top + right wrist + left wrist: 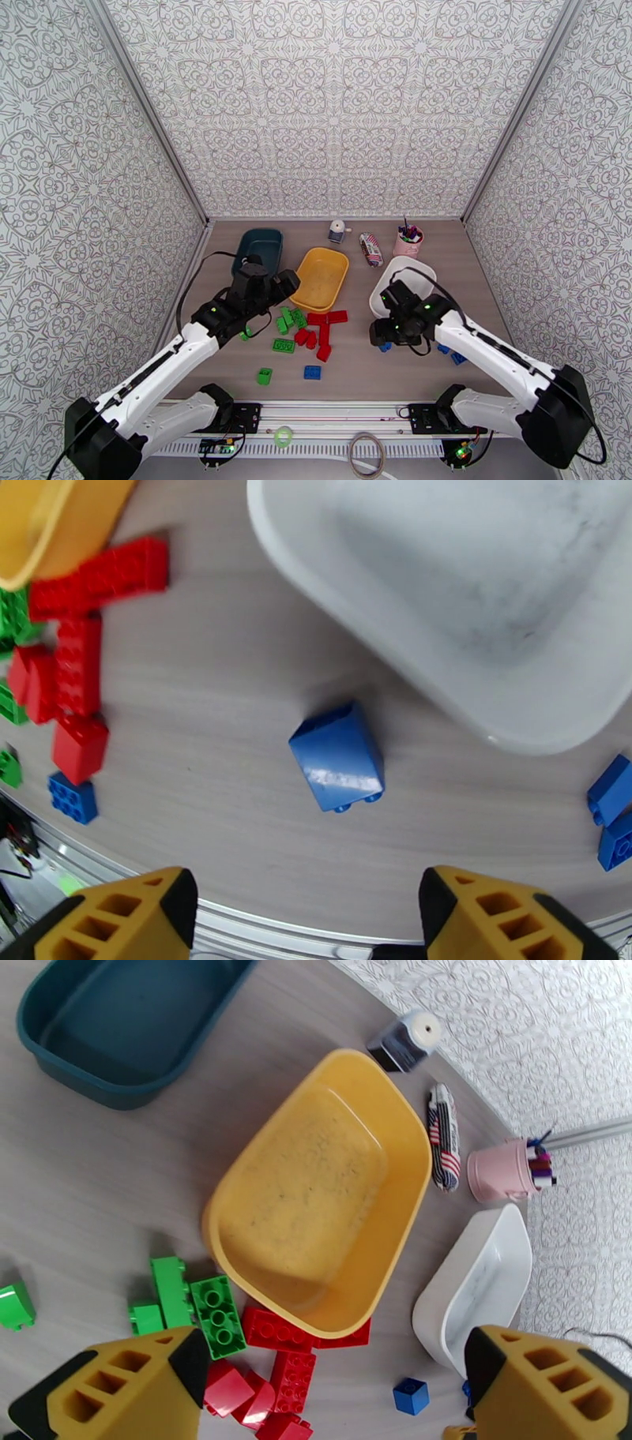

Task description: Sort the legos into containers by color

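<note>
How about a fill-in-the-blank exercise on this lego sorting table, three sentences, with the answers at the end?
1. The middle tray, between the dark teal tray and the white tray, is ___ in colour.
2. The brick lying on the table just beyond the open right tool, beside the white tray, is ___.
3. The cup holding pens is ___.

Missing words: yellow; blue; pink.
</note>
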Robot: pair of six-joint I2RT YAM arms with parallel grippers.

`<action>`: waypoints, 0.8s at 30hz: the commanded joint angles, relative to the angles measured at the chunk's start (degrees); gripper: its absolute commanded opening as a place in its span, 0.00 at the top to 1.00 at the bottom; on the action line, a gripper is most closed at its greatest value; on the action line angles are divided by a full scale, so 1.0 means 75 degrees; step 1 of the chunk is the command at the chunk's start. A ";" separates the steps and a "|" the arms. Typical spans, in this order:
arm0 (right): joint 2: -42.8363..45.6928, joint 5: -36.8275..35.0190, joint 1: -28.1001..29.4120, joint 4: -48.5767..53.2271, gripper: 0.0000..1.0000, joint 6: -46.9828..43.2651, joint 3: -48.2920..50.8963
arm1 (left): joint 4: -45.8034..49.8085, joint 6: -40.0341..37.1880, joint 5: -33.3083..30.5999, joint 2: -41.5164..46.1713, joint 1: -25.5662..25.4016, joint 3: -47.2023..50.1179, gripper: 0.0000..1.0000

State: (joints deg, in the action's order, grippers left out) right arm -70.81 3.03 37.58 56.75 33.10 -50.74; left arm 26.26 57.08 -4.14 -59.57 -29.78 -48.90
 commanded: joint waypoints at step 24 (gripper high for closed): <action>-0.3001 -0.0468 0.0143 -0.0721 0.49 -0.0575 -0.0769 | 0.0364 0.0300 0.0410 0.0292 0.0661 0.0135 0.09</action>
State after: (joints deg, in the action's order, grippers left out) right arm -92.07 0.23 38.28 52.05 29.45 -54.46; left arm 27.09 58.59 -2.13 -57.52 -25.45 -47.07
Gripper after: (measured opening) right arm 0.517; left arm 0.912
